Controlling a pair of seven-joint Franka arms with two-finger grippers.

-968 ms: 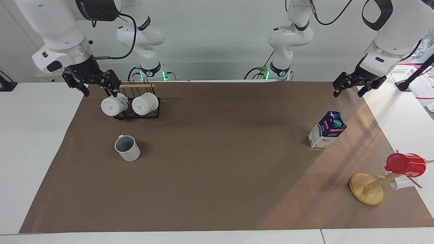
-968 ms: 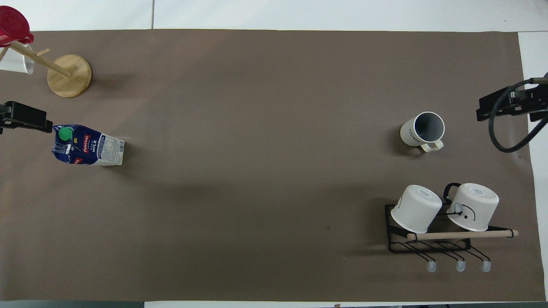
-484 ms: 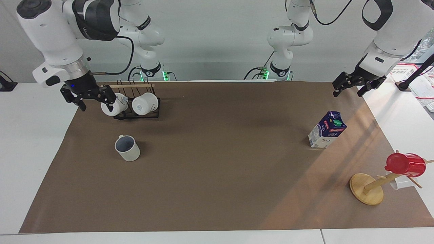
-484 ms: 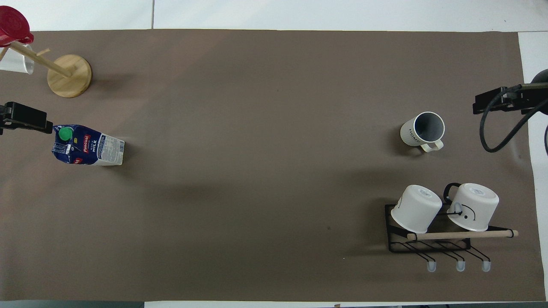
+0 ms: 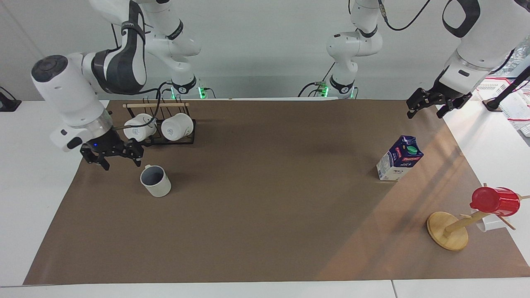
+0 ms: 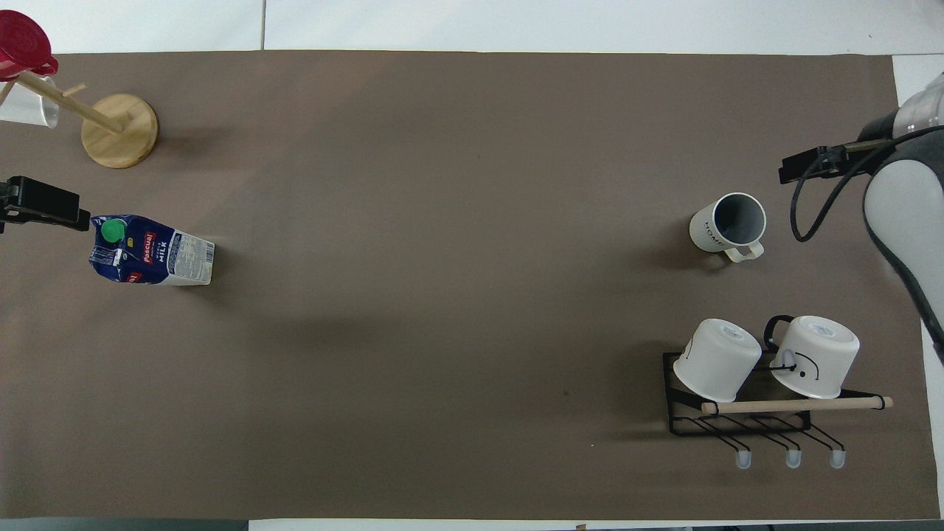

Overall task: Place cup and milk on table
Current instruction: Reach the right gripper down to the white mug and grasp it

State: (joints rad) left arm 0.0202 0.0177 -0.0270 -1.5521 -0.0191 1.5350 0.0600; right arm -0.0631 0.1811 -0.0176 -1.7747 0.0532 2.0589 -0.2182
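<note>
Cup (image 5: 155, 181) stands upright on the worktop (image 5: 265, 231), left of centre in the facing frame, mouth up. Right claw (image 5: 112, 155) hangs just beside it, prongs apart, holding nothing. Milk (image 5: 399, 158) stands upright at frame right. Upper right, left claw (image 5: 432, 106) waits in the air, prongs apart, empty. Judgement: approach to the cup is the step in hand; next move calls for centring the right claw over the rim, then descending and closing.
</note>
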